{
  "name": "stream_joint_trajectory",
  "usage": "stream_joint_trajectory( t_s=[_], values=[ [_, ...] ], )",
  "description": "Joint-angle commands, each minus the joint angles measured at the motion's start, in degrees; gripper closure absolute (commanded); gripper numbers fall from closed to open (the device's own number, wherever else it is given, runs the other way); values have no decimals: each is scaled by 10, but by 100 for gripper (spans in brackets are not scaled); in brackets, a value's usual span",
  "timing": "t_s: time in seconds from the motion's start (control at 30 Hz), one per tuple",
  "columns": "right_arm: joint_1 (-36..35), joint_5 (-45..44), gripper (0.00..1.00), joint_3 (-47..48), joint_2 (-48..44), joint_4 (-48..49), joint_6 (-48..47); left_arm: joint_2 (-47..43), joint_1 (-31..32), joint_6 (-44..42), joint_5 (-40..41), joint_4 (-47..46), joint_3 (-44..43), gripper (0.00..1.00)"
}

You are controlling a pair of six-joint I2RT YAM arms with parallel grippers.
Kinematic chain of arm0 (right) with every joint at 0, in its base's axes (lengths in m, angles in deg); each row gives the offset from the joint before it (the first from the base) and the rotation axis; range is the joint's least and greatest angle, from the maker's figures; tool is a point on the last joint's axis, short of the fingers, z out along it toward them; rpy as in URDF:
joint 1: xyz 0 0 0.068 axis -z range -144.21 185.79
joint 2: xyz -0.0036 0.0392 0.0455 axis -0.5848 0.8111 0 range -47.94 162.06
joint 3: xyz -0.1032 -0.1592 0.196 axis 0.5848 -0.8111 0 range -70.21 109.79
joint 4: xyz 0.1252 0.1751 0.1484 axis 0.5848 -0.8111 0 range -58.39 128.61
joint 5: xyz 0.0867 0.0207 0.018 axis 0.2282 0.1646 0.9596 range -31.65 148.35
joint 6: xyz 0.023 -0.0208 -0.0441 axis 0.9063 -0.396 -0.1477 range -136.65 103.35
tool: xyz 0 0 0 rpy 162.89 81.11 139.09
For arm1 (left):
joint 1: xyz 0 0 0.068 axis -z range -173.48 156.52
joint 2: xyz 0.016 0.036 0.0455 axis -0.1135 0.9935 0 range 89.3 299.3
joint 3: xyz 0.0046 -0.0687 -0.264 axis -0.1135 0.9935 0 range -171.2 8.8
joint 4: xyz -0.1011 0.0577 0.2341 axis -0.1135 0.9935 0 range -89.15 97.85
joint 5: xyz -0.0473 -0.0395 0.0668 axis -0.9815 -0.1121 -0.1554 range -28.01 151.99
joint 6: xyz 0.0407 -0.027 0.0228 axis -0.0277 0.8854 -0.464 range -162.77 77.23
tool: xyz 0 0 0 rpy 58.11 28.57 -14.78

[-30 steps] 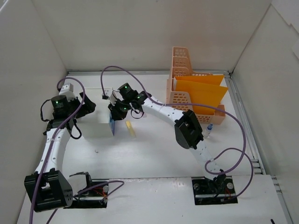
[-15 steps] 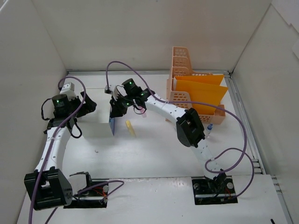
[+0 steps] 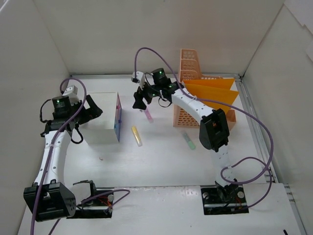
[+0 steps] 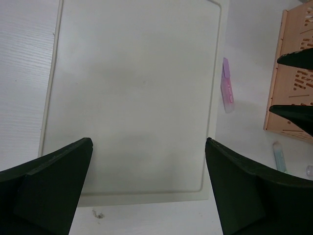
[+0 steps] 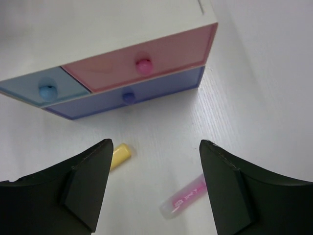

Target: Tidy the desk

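The desk (image 3: 161, 161) is a white tabletop. On its left stands a small white drawer unit (image 3: 102, 117) with pink, light blue and blue drawer fronts (image 5: 142, 63), all pushed in. My left gripper (image 3: 90, 110) hovers open above the unit's plain top (image 4: 132, 88), fingers spread near its two long edges. My right gripper (image 3: 142, 100) is open and empty, raised over the desk in front of the drawers. Below it lie a pink marker (image 5: 188, 198) and a yellow marker (image 5: 120, 155). A green marker (image 3: 189, 141) lies further right.
A peach slotted file organiser (image 3: 190, 73) holding orange folders (image 3: 210, 98) stands at the back right. White walls close in the desk on the left, back and right. The right arm's purple cable (image 3: 142, 54) loops above the back of the desk.
My right gripper has opened and pulled away from the drawer fronts, up and toward the back right. My left gripper has opened wider over the unit.
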Motion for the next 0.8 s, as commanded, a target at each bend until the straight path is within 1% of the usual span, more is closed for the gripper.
stream_joint_trajectory(
  t_s=[0.0, 0.07, 0.23, 0.33, 0.37, 0.5, 0.6, 0.77],
  values=[
    [-10, 25, 30, 23, -10, 29, -79, -26, -3, 6, 13, 30, -34, 2],
    [-13, 65, 27, 21, 4, 29, -136, -36, -9, 5, 21, 37, -31, 0],
    [-28, 77, 27, 49, 38, 29, -226, -63, -28, 1, 30, 43, -5, 0],
    [-32, 90, 28, 92, 72, 29, -231, -73, -41, -1, 25, 41, 8, 0],
    [-35, 85, 29, 118, 82, 30, -229, -74, -47, 0, 24, 41, 13, 0],
    [-42, 68, 31, 164, 120, 31, -221, -78, -53, 0, 35, 41, 17, 0],
    [-45, 55, 33, 190, 140, 31, -213, -71, -60, -2, 53, 52, 15, 0],
    [-51, 51, 37, 204, 160, 30, -216, -61, -77, -14, 62, 51, 22, 0]
  ],
)
